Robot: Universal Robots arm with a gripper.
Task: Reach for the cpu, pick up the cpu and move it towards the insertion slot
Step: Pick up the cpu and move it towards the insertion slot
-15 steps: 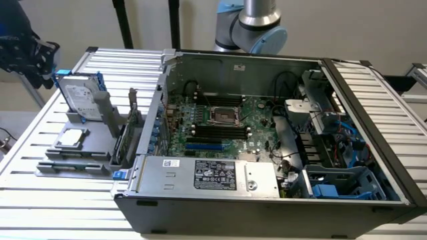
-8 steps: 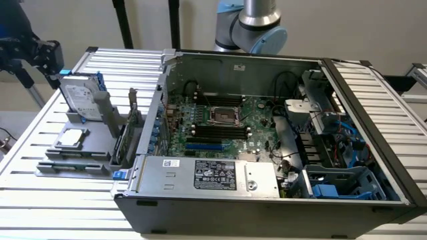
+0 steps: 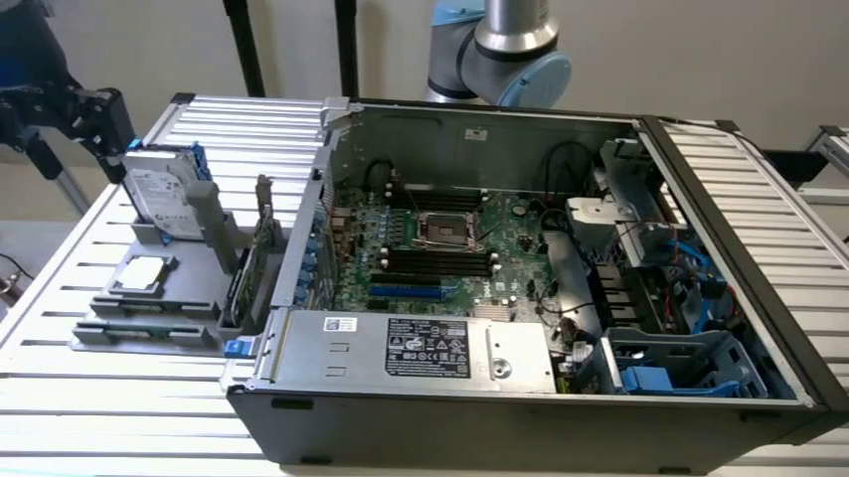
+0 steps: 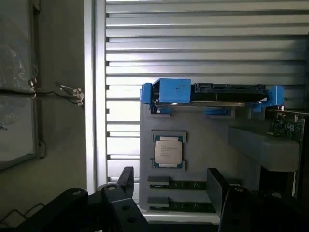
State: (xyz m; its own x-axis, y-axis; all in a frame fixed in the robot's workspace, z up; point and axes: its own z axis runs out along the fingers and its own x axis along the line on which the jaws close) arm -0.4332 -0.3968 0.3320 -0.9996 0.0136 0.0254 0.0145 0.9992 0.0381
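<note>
The cpu (image 3: 143, 273) (image 4: 168, 151) lies flat, silvery top up, in a square pocket of the grey fixture (image 3: 186, 288) at the exterior view's left, outside the computer case. My gripper (image 3: 99, 124) (image 4: 170, 186) hangs high above that fixture, well apart from the chip. It is open, and its two black fingers (image 4: 126, 180) stand wide with nothing between them. The insertion slot (image 3: 448, 231) is the metal-framed square socket on the green motherboard (image 3: 511, 263) inside the case.
A silver hard drive with blue rails (image 3: 166, 194) (image 4: 212, 94) stands upright behind the cpu. Memory sticks (image 4: 181, 185) lie in the fixture's front grooves. A green card (image 4: 288, 128) stands beside them. The open case (image 3: 531, 397) has tall walls, a power supply (image 3: 412, 348) and cables.
</note>
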